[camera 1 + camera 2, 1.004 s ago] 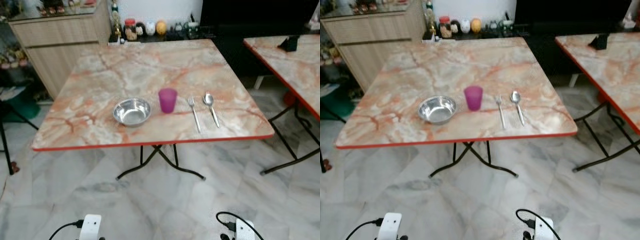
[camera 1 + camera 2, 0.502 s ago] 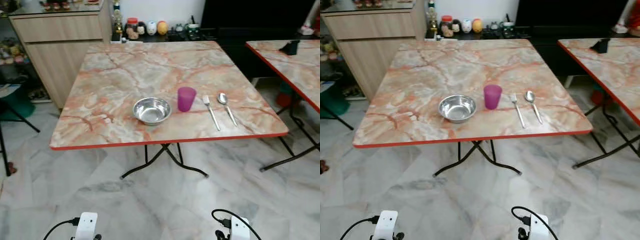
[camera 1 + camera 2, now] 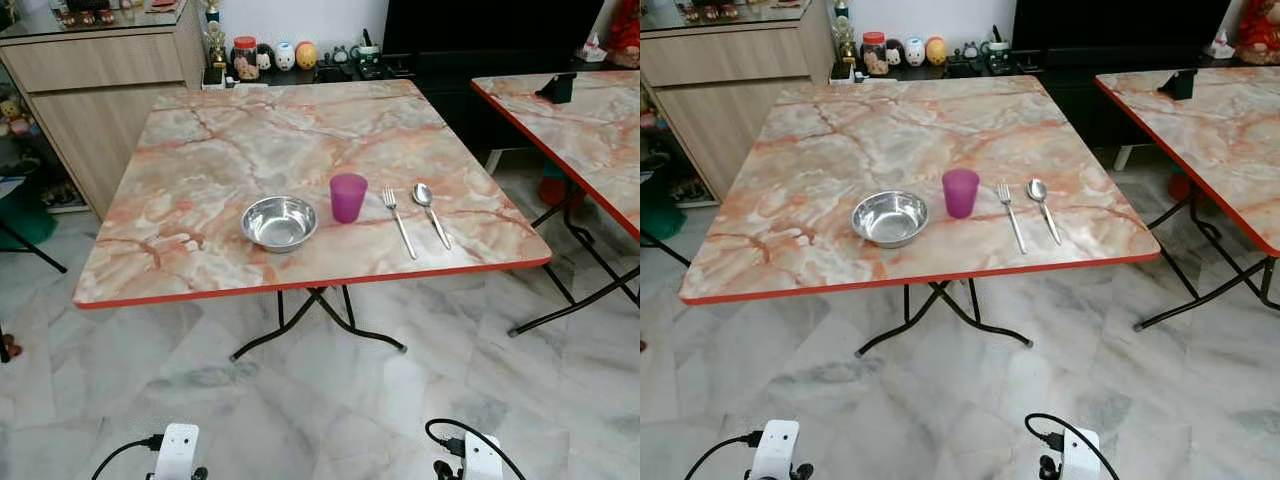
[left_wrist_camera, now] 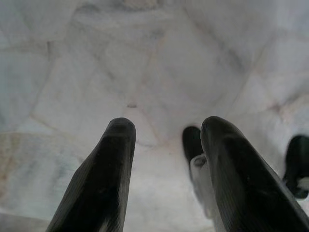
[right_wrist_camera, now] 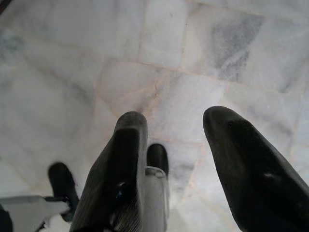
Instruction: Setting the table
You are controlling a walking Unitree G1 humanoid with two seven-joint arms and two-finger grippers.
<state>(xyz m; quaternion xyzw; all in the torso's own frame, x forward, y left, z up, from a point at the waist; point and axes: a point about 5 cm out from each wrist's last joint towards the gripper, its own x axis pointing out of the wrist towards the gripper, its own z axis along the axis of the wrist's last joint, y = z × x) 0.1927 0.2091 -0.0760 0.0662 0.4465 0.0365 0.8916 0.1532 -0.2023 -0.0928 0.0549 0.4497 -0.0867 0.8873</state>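
A steel bowl [image 3: 279, 221] sits near the front edge of the marble-patterned table [image 3: 200, 160], with a purple cup [image 3: 348, 197] just beside it on the right, then a fork [image 3: 399, 221] and a spoon [image 3: 431, 212] lying parallel. The left gripper [image 4: 166, 140] and right gripper [image 5: 176, 130] hang over the marble floor [image 3: 330, 400], each with fingers apart and empty.

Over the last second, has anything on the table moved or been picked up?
Nothing on the table moved; only the view shifted, because the head camera moved. The bowl, purple cup, fork and spoon lie in the same row as before, none taken hold of. The left pincer and right pincer hang open above the floor, holding nothing.
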